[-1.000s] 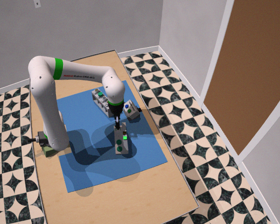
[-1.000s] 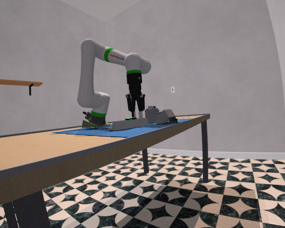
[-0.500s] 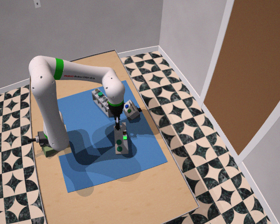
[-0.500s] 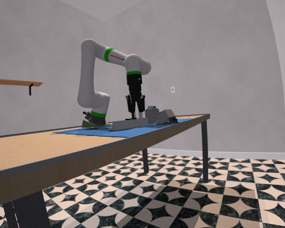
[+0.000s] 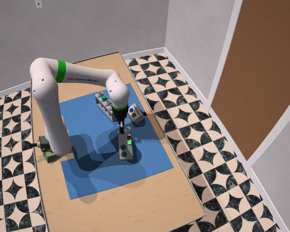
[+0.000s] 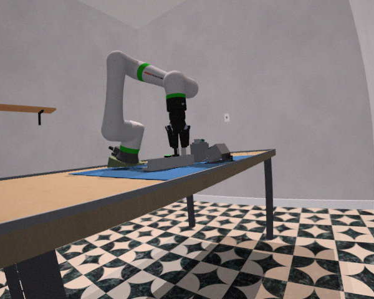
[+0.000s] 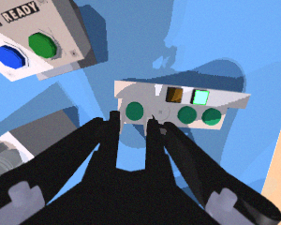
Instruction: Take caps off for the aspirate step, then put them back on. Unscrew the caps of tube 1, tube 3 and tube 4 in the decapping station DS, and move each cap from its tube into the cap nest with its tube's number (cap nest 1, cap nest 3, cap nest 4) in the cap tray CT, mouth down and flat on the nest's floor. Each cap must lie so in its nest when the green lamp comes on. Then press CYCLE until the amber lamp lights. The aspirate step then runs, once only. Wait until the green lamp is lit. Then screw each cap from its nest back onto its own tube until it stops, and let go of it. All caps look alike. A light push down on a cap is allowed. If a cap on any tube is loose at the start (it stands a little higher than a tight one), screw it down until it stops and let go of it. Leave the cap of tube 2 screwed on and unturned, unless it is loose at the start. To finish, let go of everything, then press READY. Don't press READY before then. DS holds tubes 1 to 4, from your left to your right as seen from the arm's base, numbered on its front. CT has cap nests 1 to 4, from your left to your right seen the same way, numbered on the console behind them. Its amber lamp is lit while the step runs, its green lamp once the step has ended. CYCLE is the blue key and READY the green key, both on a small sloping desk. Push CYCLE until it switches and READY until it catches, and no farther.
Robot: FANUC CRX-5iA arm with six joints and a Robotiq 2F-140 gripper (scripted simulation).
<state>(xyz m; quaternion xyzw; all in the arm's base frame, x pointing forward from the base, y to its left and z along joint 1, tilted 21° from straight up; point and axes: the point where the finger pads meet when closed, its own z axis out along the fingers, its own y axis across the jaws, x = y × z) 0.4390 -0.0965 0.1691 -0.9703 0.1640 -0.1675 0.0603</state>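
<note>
Wrist view: green lamp (image 7: pixel 200 97) lit; my gripper (image 7: pixel 134 111) has closed narrowly on the cap (image 7: pixel 134 111) between its fingers. I judge recapping and READY (image 7: pixel 42 45) are left.

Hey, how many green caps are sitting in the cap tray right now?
3. One cap at the cap tray's end, clamped by the gripper; two more side by side at the other end.

arm bent down, end effector (image 7: pixel 133 126) clamped (vertical).
</note>
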